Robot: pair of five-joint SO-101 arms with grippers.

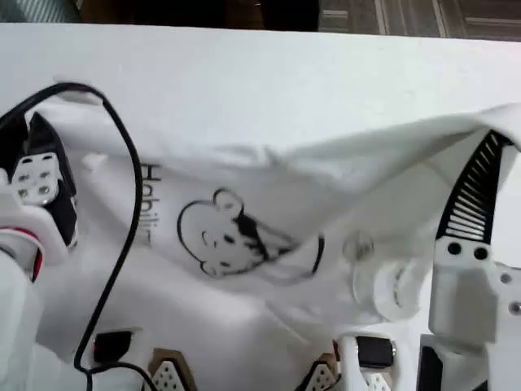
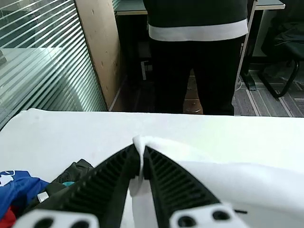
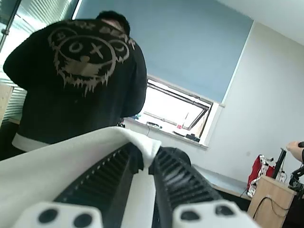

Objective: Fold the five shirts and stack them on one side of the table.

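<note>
A white shirt with a black cartoon print hangs spread between both arms above the white table. My left gripper is at the left side, shut on one upper edge of the shirt. In its wrist view the black ribbed fingers pinch a fold of the white shirt at the left gripper's tip. My right gripper is at the right side, raised and shut on the opposite edge. The right gripper clamps the white shirt there too.
On the table, a blue garment and a dark green one lie bunched near the left arm. A black cable runs across the shirt's left part. The arm bases sit at the near edge.
</note>
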